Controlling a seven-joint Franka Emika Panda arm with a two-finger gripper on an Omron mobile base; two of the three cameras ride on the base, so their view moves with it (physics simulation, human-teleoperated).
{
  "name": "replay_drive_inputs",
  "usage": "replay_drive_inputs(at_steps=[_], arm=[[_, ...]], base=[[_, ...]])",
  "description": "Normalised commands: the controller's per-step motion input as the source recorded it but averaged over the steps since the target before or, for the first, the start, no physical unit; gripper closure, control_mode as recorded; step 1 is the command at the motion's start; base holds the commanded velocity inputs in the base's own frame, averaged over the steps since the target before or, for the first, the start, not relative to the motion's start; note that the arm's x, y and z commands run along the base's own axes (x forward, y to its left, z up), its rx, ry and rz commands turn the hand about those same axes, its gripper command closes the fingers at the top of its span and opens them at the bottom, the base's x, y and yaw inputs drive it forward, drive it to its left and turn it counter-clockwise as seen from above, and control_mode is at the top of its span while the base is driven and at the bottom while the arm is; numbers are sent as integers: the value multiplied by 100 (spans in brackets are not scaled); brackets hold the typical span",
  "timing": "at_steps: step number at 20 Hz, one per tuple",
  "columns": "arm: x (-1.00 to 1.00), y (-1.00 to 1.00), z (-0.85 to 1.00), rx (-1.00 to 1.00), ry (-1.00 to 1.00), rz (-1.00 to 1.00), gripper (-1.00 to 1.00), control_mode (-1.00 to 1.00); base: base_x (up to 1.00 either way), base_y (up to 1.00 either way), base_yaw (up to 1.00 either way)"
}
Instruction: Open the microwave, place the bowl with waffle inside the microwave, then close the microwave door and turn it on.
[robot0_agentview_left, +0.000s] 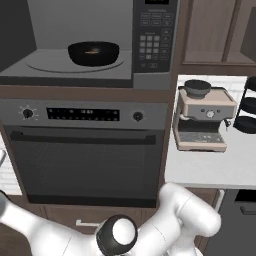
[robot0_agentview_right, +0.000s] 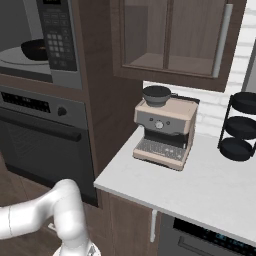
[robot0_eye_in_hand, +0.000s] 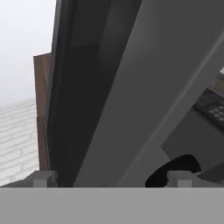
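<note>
Arm: the white arm folds low in front of the oven, its elbow joints bulging at the bottom of the left base view, one link bending low in the right base view
Pincer: the pincer is spread wide with nothing between the tips; in the hand view two small grey fingertips rise at the bottom edge, well apart
Hand view: the camera looks along the edge of the microwave door, a tall dark panel with a grey frame running diagonally; pale brick wall lies to its left
Microwave: the microwave is a dark grey built-in box above the oven, cavity open to view, grey inside, with a round flat turntable
Bowl: the bowl is small, round, shallow and black, and sits on the turntable inside the cavity, right of centre
Waffle: the waffle shows as a small golden-brown sliver inside the bowl; its grid is too small to make out
Keypad: a grey keypad panel with rows of small buttons fills the right side of the microwave
Counter: the pale counter to the right carries a beige coffee machine with a black top, and a black tiered rack near the brick wall
Cabinets: brown wood cabinets hang above the counter
</note>
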Motion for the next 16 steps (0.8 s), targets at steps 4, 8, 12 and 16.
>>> replay_drive_inputs(at_steps=[4,8,12,16], arm=[[-10,-46,26,4,-8,-11,-100,-100],[-26,-71,32,16,-15,-8,-100,-100],[-25,-71,46,22,-16,-7,-100,-100],[-16,-75,43,21,-13,-4,-100,-100]], base=[[0,0,0],[0,0,0],[0,0,0],[0,0,0]])
